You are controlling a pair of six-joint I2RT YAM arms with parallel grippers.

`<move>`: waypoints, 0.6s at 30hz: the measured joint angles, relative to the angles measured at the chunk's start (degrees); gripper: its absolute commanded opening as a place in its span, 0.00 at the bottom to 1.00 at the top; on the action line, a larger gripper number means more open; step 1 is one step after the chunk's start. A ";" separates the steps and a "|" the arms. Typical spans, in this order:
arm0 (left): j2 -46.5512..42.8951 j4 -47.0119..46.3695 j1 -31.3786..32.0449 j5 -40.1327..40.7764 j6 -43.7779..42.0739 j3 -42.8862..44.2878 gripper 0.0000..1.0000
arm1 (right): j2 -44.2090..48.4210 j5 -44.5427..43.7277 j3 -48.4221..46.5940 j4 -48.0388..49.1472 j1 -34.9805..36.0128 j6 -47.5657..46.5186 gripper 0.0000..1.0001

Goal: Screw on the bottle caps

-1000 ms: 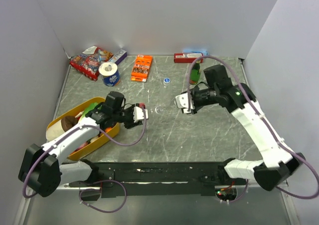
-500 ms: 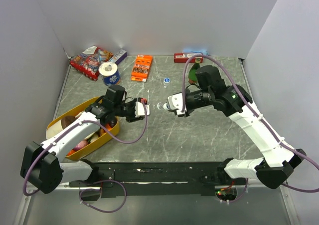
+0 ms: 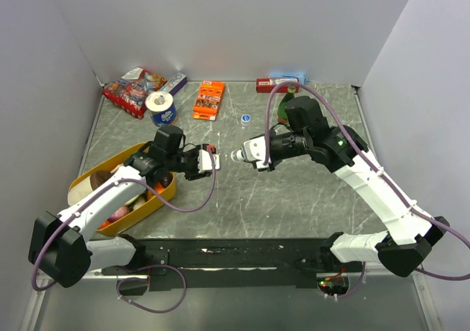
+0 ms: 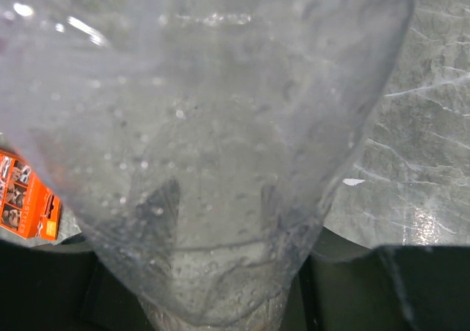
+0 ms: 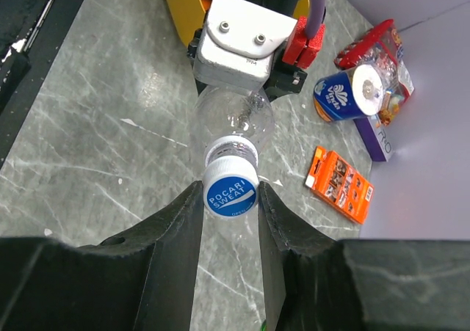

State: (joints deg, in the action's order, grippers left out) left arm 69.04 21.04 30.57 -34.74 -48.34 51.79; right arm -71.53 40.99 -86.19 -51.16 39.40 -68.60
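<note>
My left gripper (image 3: 213, 161) is shut on the base of a clear bottle (image 5: 233, 118), holding it level above the table with its neck toward the right arm. The bottle fills the left wrist view (image 4: 220, 125) and partly hides my left fingers there. My right gripper (image 5: 230, 197) is shut on a blue bottle cap (image 5: 230, 191) with white lettering, and the cap sits at the bottle's white threaded neck. In the top view my right gripper (image 3: 239, 155) meets the left one at mid-table. A second small bottle with a blue cap on it (image 3: 245, 118) stands further back.
A yellow tray (image 3: 88, 175) of food lies under the left arm. At the back are a snack bag (image 3: 132, 89), a blue and white roll (image 3: 161, 109), an orange box (image 3: 209, 100), a red box (image 3: 275, 86) and a green bottle (image 3: 286, 109).
My right gripper has moved left with the cap until it meets the bottle's neck. My left gripper has shifted slightly up with the bottle.
</note>
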 measured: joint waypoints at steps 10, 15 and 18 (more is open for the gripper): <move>-0.33 0.24 -0.02 0.35 -0.26 -0.02 0.01 | -2.10 1.20 -1.07 -0.24 0.09 -0.04 0.15; -0.44 -0.37 0.00 0.57 0.20 -0.11 0.01 | -2.69 1.36 -2.14 -0.96 0.09 -0.28 0.16; -1.81 -3.06 0.00 1.22 1.75 -1.99 0.01 | -3.21 1.66 -2.82 -1.05 0.11 -0.26 0.16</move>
State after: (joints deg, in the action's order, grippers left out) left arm 67.22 17.98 30.57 -33.52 -46.59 49.80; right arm -74.74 42.65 -89.01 -52.21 39.51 -68.86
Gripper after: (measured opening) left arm 0.502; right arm 0.393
